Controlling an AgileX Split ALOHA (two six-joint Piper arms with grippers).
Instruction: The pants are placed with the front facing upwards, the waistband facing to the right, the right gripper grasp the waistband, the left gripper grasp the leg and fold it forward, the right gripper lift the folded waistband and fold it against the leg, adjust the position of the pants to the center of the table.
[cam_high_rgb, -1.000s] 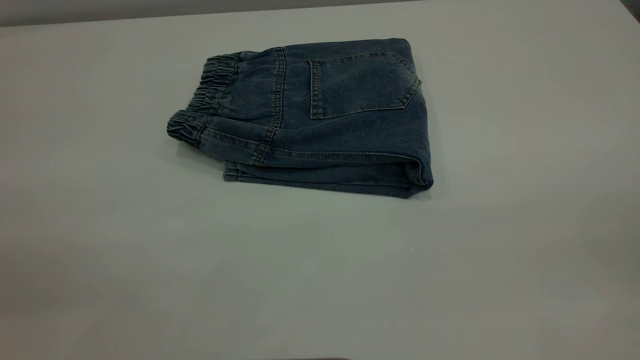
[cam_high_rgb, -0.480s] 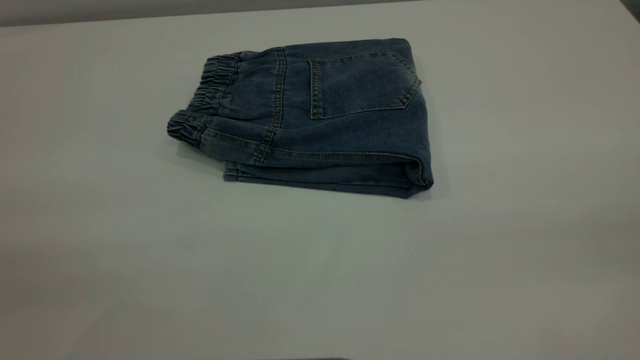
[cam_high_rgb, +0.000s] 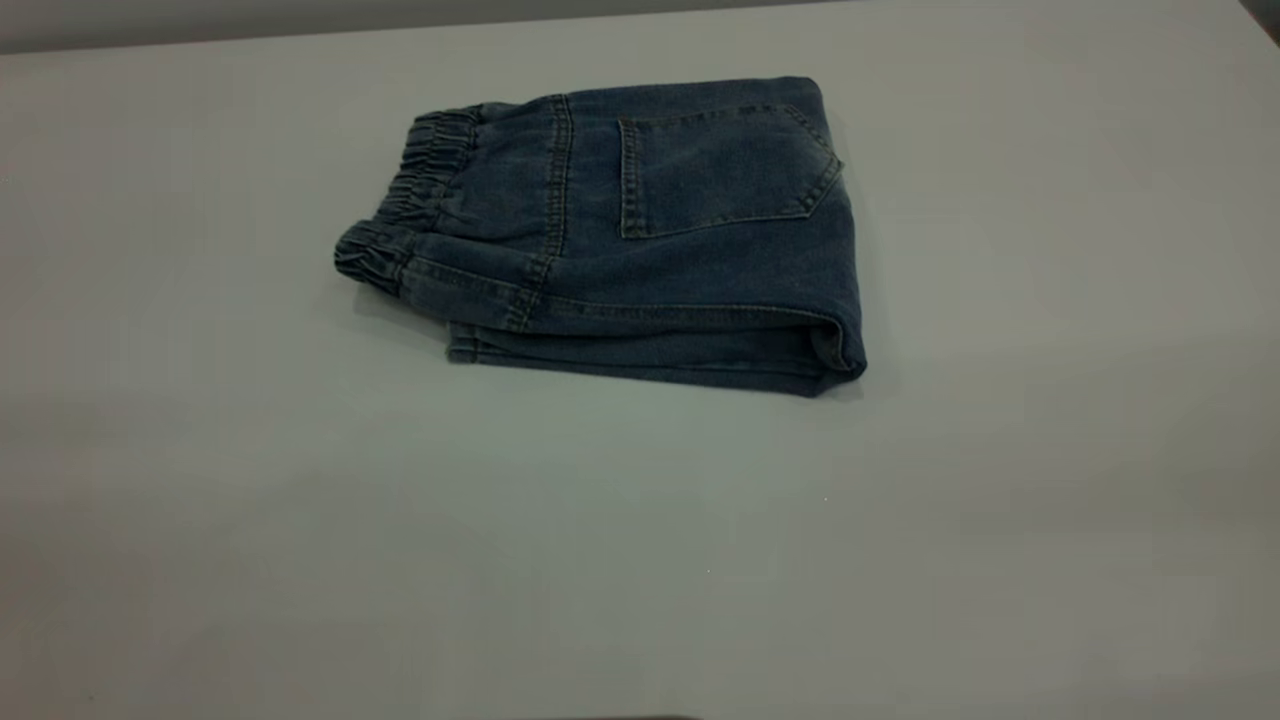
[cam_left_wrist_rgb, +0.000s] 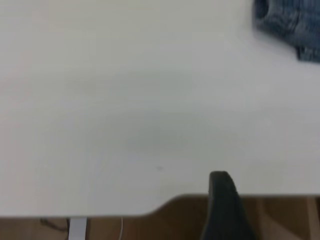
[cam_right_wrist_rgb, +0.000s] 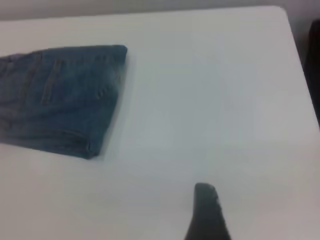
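Pants (cam_high_rgb: 640, 240) lie folded on the table (cam_high_rgb: 640, 560) toward its far side, waistband (cam_high_rgb: 400, 215) at exterior-view left, pocket (cam_high_rgb: 720, 170) up. Left wrist view: one left gripper (cam_left_wrist_rgb: 225, 210) finger over the table edge, spread indeterminate. Right wrist view: one right gripper (cam_right_wrist_rgb: 207, 215) finger, clear of the pants, spread likewise indeterminate.

there is one pair of pants (cam_high_rgb: 640, 240), folded into a single bundle in the upper middle of the exterior frame, with one waistband (cam_high_rgb: 400, 215) at its left end and one patch pocket (cam_high_rgb: 720, 170) showing on top. there is one table (cam_high_rgb: 640, 550) under it. each wrist view shows one dark finger at its lower edge, one of the left gripper (cam_left_wrist_rgb: 225, 210) and one of the right gripper (cam_right_wrist_rgb: 206, 212), so two grippers in all.
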